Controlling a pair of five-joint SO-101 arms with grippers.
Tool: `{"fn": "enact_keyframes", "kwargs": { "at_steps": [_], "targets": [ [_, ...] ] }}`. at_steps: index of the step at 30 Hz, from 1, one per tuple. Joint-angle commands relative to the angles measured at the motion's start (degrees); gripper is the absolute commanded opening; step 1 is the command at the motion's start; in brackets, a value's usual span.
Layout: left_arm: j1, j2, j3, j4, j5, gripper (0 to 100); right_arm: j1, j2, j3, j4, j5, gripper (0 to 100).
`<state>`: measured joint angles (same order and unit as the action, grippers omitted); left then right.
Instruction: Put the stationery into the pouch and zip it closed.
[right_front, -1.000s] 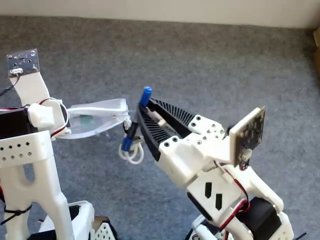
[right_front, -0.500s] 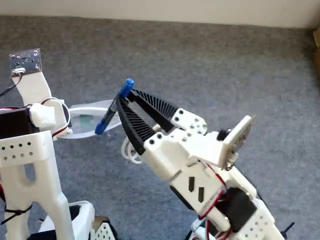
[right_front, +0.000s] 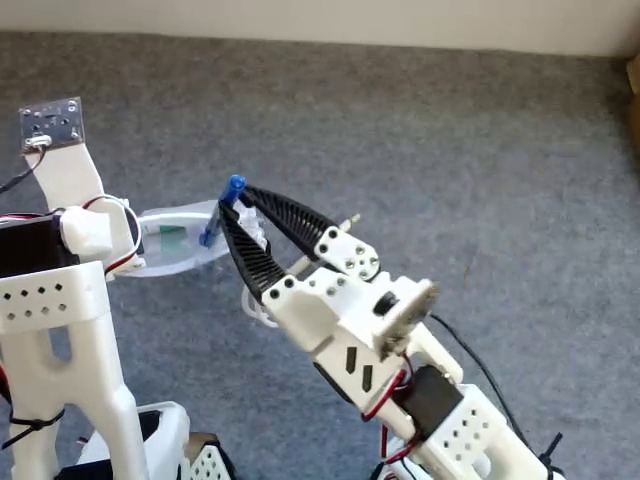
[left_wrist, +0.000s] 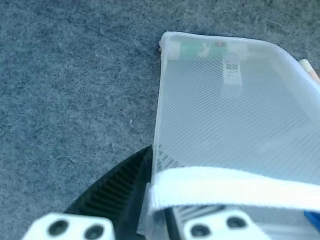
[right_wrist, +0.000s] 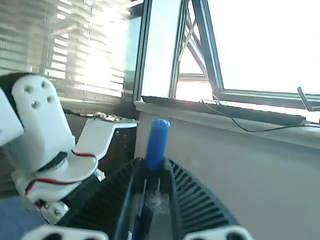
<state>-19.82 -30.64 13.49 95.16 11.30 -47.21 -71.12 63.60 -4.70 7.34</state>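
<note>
The left tool (left_wrist: 152, 200) is clamped on the pouch (left_wrist: 225, 115), its ribbed black fingers (left_wrist: 120, 192) pinching one end of the white zip band. From that grip the clear mesh pouch stretches away over the grey tabletop (left_wrist: 65, 90). Inside it, at the end away from the tool, lie a green item (left_wrist: 192, 48) and a small white one (left_wrist: 231, 70).

From above, the pouch (right_front: 175, 240) sits left of centre, reaching rightward from the left arm (right_front: 70, 260).

The right tool (right_front: 232, 205) comes in from the near right and grips a blue pen (right_front: 212, 230) between its black fingers (right_front: 290, 215). The pen is tilted, with its capped end up and far. Its lower end is down at the right end of the pouch, but I cannot tell whether the tip is inside.

In the right wrist view the pen (right_wrist: 156, 142) stands up between the two closed fingers, its blue cap poking out past them. The left arm (right_wrist: 40, 135) is near.

A few white loops (right_front: 262, 305) lie on the tabletop just beneath the right tool; what they are is unclear.
</note>
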Motion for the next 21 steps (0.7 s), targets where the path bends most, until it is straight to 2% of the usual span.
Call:
{"fn": "enact_keyframes", "kwargs": {
  "at_steps": [1, 8, 14, 18, 21],
  "targets": [
    [1.1, 0.4, 0.5, -1.2, 0.5, 1, -0.4, -0.2, 0.2, -1.9, 1.2, 0.5],
    [1.1, 0.4, 0.5, -1.2, 0.5, 1, -0.5, -0.2, 0.5, -1.4, 1.6, 0.5],
    [1.2, 0.4, 0.5, -1.2, 0.5, 1, -4.6, -0.2, 1.6, 1.6, 13.6, 0.5],
    [1.2, 0.4, 0.5, -1.2, 0.5, 1, -9.5, -0.2, 2.0, 8.1, 16.9, 0.5],
    [1.2, 0.4, 0.6, -1.2, 0.5, 1, -10.1, -0.2, 2.0, 11.4, 18.5, 0.5]
  ]
}}
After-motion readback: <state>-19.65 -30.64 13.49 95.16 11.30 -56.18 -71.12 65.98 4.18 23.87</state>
